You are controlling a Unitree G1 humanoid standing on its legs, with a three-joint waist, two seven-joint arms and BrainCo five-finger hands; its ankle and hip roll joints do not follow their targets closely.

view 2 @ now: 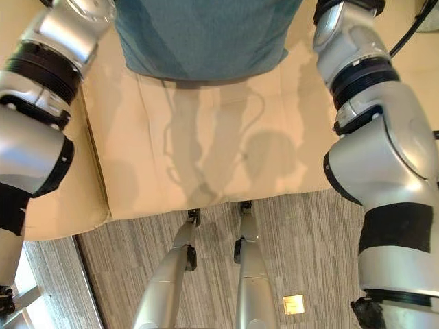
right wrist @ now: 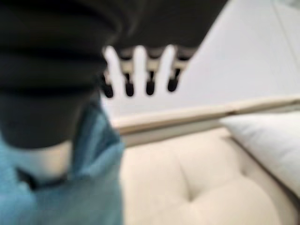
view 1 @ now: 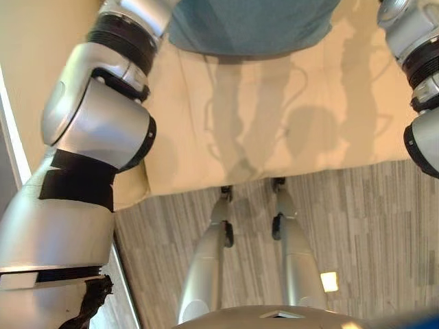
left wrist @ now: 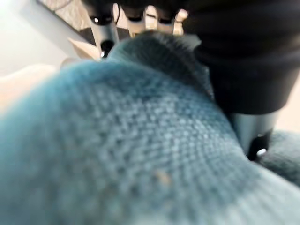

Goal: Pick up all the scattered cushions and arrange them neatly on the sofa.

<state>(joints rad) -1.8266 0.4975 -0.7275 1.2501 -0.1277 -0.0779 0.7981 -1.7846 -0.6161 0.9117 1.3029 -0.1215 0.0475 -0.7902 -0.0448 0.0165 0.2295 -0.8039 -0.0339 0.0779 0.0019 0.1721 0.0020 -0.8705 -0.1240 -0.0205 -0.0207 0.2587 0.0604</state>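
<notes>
The robot stands at the front edge of the sofa, both arms reaching forward with a teal cushion between them, over the cream seat. Judging from that two-arm reach, the cushion is being carried in from both sides so it stays flat and can go down square on the seat rather than dangle from one corner.

Left hand: in its own wrist view the cushion's knit fabric bulges right up against the hand, and the silver fingers run out straight along and past the far side of the cloth. They look extended, pressing flat on the cushion's side, not curled round it.

Right hand: its fingers are also straight and spread in a row, pointing toward the sofa back. The teal cushion lies against the palm side and the thumb's base; no finger is wrapped on it. So the hold reads as a clamp between two flat palms.

A pale cushion already lies on the seat off to the side of the right hand, well apart from the teal one.

Whether the teal cushion's underside already touches the seat cannot be told. Striped floor shows in front of the sofa.
</notes>
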